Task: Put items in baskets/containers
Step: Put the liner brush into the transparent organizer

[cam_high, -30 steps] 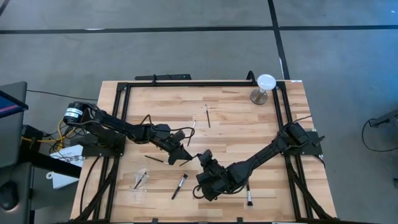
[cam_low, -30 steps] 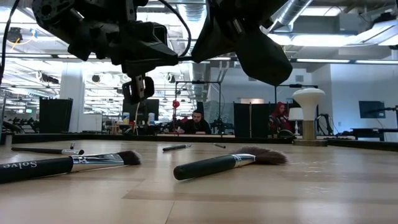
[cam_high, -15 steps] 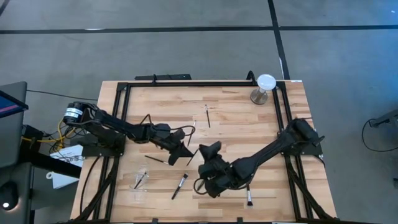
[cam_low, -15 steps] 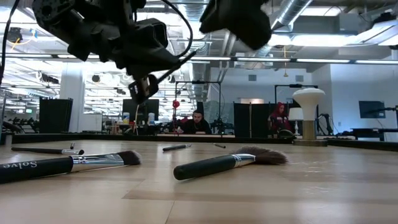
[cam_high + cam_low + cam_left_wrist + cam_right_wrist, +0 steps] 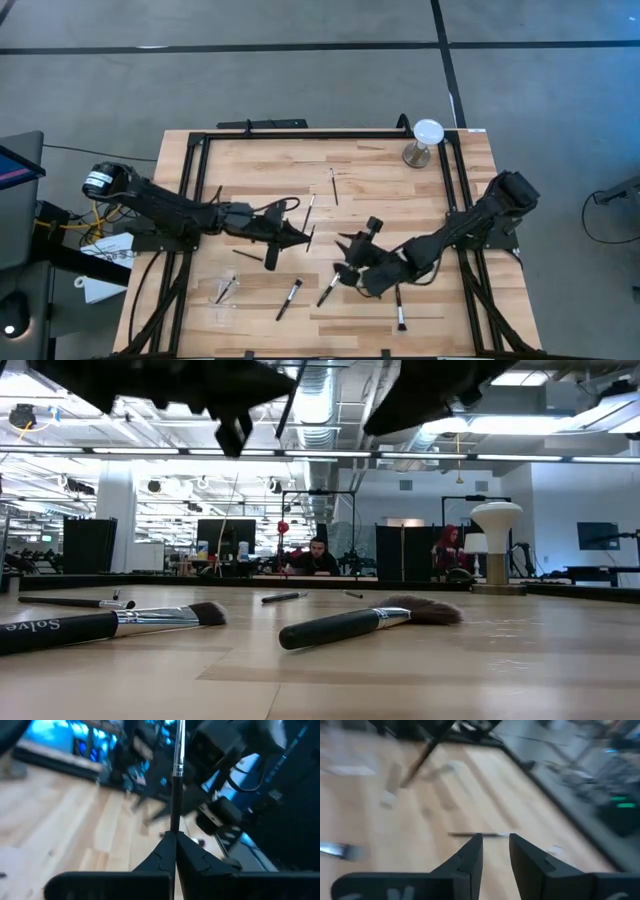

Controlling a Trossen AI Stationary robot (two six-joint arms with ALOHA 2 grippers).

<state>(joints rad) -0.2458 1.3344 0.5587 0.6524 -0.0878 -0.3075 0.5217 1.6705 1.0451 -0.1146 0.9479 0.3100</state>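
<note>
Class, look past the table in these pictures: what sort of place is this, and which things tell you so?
Probably a large open lab or workshop. Bare ceiling ducts run overhead, a person sits at a desk among dark screens, and a wooden table carries two robot arms.

- Even, bright overhead light; shadows on the table (image 5: 370,170) are soft.
- Ceiling strip lights (image 5: 560,457) glare in the low view.
- Both wrist views are heavily motion-blurred.
</note>
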